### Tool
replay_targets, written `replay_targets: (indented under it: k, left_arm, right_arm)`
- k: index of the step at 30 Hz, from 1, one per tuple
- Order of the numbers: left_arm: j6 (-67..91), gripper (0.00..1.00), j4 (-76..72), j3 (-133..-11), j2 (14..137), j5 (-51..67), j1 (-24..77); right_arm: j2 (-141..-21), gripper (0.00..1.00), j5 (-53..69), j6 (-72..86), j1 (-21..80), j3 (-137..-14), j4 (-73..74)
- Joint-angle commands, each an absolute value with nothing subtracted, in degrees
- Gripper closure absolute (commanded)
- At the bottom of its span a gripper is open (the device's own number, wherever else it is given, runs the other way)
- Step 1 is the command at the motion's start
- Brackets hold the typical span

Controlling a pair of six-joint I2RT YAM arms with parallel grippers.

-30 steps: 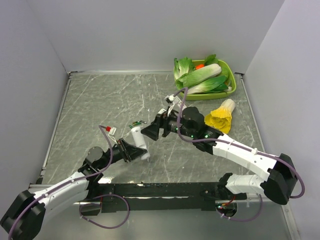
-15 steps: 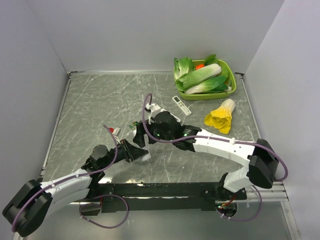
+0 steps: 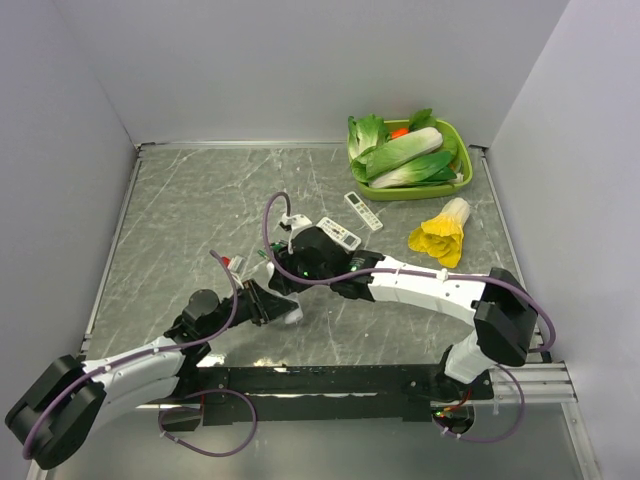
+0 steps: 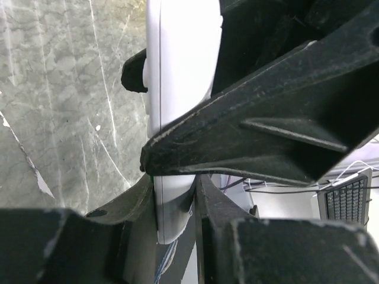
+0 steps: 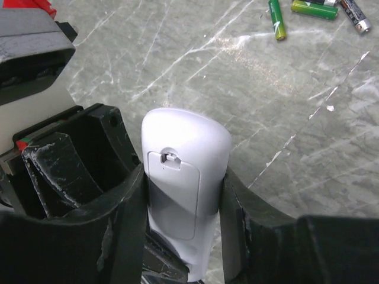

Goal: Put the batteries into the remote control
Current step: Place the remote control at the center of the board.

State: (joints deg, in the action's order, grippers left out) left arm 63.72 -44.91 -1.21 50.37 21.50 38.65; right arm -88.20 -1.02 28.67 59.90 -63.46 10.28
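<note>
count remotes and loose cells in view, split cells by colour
White remotes: 3 (held remote, two table remotes)
Green cells: 2
Dark cell: 1
Total: 6 (a sliver cut off at the wrist view's top edge is not counted)

Both pincers crowd one spot: my left pincer [image 4: 174,204] & right pincer [image 5: 182,177] each clamp the remote control [image 5: 186,142], with almost no gap btw them. My right arm [image 3: 430,285] lies across the mid table from the right and blocks that way. Just behind its wrist are two long remotes [image 3: 338,233]. Loose cells [image 5: 276,18] lie on the table beyond the remote control. In the far right corner is a green tray [image 3: 425,190], w/ yellow veg [image 3: 440,235] near it. The left & far-left table [image 3: 190,200] is open up to the wall [image 3: 60,200].
</note>
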Motion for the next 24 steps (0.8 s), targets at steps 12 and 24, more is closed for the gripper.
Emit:
replay_targets:
  k: [12, 24]
  left_arm:
    - [62.7, 0.17, -34.9, -4.0, 46.1, 16.6, 38.8]
    - [57.1, 0.01, -8.0, -12.1, 35.1, 4.7, 38.8]
  right_arm:
    - [-81.3, 0.95, -3.3, 24.1, 51.9, -55.9, 16.4]
    - [-90.8, 0.92, -1.1, 21.2, 47.4, -50.6, 18.5]
